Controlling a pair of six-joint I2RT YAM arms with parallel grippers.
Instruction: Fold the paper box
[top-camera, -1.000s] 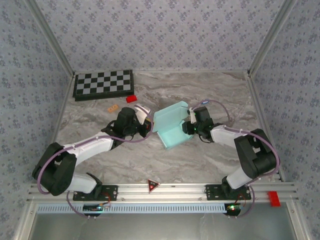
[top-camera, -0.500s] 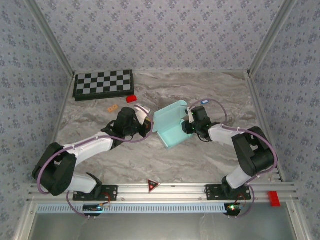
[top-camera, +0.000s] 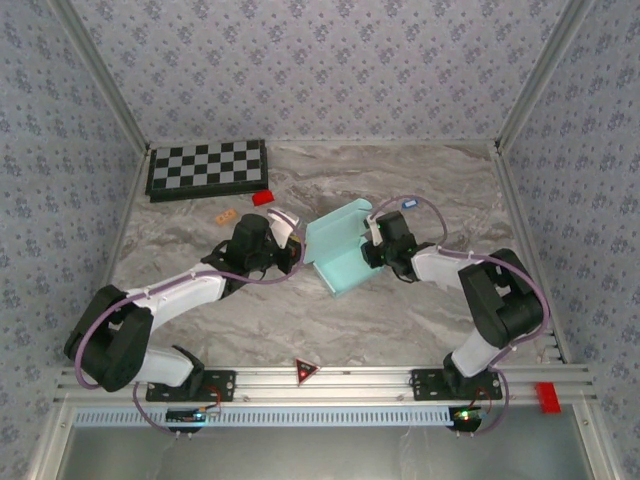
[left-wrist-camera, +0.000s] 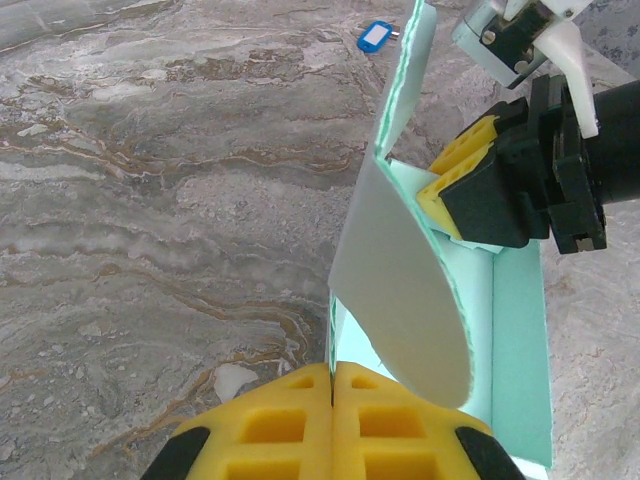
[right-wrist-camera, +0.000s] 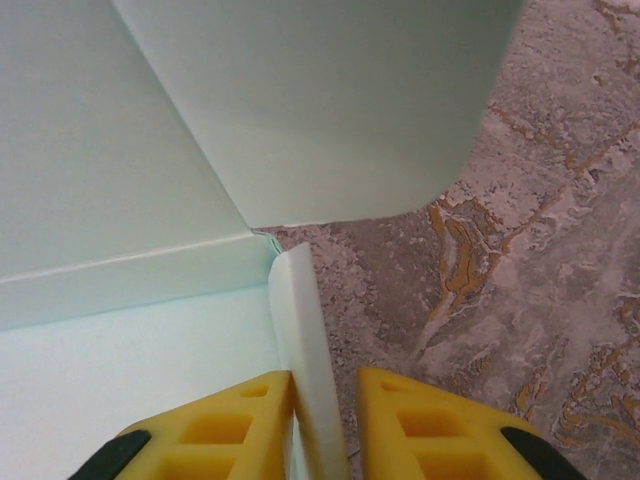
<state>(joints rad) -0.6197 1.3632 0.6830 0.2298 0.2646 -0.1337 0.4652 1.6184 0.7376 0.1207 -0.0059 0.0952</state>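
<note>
Card in pale cyan, the paper box (top-camera: 340, 255) lies partly folded at the middle of the marble worktop (top-camera: 430, 300), between the two arms, with one wall raised along its far side. The left hand (left-wrist-camera: 332, 380) has its yellow pads pressed together on the box's left edge, which runs into the seam between them. The right hand (right-wrist-camera: 325, 378) straddles a narrow upright flap (right-wrist-camera: 305, 330) on the box's right side, its pads slightly apart: the flap touches one pad and a slim gap shows beside the other. A checkerboard (top-camera: 208, 168) lies in the far left corner, with a small red block (top-camera: 263, 197) near it.
</note>
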